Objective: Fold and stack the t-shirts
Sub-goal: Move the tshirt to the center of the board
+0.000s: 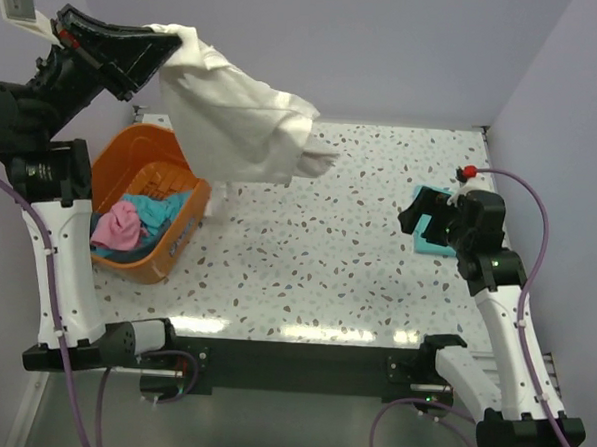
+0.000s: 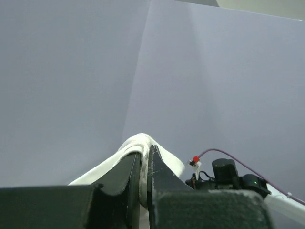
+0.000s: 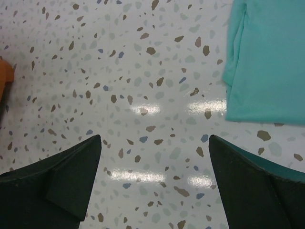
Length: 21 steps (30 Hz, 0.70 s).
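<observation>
Above the orange basket [image 1: 132, 147], high off the table [image 1: 326, 265], my left gripper [image 1: 174, 39] has its fingers pressed together on a bunched fold of the cream-white shirt [image 1: 246, 116]. The left wrist view shows the white cloth squeezed between the two dark jaws and bulging out over their tips. From that pinch the shirt hangs as one long, crumpled drape. Its long axis slants down and away from the basket toward the middle of the table, and its loose lower end trails just beyond the basket's far-right rim; I cannot tell whether that end touches the surface. My right gripper [image 3: 155, 143] is on the side of the table opposite the basket, well apart from the hanging cloth. Its fingers are spread wide with nothing between them, and it hovers over bare speckled tabletop. The folded teal shirt [image 3: 267, 62] lies flat just beside it, on the side farther from the basket. As I judge it, everything turns on that free end, which points toward the right arm, so the right arm is the one to reach across for it. Alternatively I carry the left hand away from the basket and lower the shirt lengthwise onto the open table. A pink cloth [image 1: 116, 224] and a blue one [image 1: 164, 211] lie in the basket, not yet folded.
</observation>
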### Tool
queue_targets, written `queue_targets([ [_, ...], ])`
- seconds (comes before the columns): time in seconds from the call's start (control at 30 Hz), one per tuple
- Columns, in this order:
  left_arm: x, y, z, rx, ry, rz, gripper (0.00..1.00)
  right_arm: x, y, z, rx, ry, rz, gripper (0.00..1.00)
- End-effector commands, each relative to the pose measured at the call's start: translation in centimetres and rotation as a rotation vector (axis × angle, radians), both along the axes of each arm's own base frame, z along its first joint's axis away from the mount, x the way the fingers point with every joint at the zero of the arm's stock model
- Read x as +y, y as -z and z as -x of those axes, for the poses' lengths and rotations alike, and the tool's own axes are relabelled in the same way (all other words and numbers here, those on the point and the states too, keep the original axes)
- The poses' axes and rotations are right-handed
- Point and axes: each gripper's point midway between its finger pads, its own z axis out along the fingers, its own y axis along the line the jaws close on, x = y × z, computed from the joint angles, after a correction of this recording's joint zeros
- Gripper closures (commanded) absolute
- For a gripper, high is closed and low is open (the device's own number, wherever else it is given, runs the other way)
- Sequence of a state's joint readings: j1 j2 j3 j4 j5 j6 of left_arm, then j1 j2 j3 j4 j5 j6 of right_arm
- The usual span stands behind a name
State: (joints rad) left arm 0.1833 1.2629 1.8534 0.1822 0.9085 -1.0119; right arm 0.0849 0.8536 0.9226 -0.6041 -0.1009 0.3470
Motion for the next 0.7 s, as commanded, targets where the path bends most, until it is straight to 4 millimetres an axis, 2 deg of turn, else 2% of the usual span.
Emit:
queue_targets([
  [0.0,-2.1,-1.1,0.9,-0.049,0.083,0.007,1.00,0.4,-1.3,-0.3,-0.058,-0.026,-0.009,0.01],
  [0.03,-2.7,-0.2,-1.0,-0.025,0.092,-0.003,1.00,0.4,-1.3,-0.3,-0.057,-0.024,-0.006,0.01],
  [0.07,-3.6,0.4,-2.1,0.002,0.104,-0.004,1.00,0.3,-1.3,-0.2,-0.057,-0.021,-0.004,0.01],
  [0.1,-6.1,1.7,-2.9,0.081,0.155,0.000,1.00,0.2,-1.5,-0.2,-0.064,-0.017,-0.003,0.01],
  [0.13,-7.4,2.5,-4.9,0.085,0.149,-0.033,1.00,0.1,-1.5,-0.2,-0.063,-0.011,0.002,0.01],
  [0.17,-8.7,3.5,-5.8,0.129,0.160,-0.047,1.00,-0.1,-1.5,-0.1,-0.063,-0.003,0.006,0.01],
  [0.2,-10.6,4.1,-5.8,0.168,0.187,-0.058,1.00,-0.3,-1.6,-0.1,-0.066,0.011,0.012,0.01],
  [0.23,-11.8,5.6,-7.4,0.198,0.191,-0.079,1.00,-0.9,-1.5,0.0,-0.059,0.042,0.024,0.01],
  [0.33,-14.8,7.6,-8.3,0.239,0.215,-0.100,1.00,-2.0,-1.7,0.4,-0.052,0.120,0.031,0.01],
  [0.47,-18.5,9.4,-7.5,0.265,0.282,-0.134,1.00,-4.0,-2.4,0.9,-0.076,0.228,0.065,0.01],
  [0.53,-20.2,9.7,-6.5,0.268,0.326,-0.144,1.00,-4.5,-2.7,1.3,-0.087,0.265,0.064,0.01],
  [0.57,-21.2,9.8,-5.4,0.271,0.355,-0.148,1.00,-4.7,-2.9,1.4,-0.095,0.275,0.064,0.02],
  [0.67,-22.4,9.2,-3.9,0.246,0.375,-0.157,1.00,-5.0,-3.1,1.6,-0.102,0.296,0.066,0.01],
])
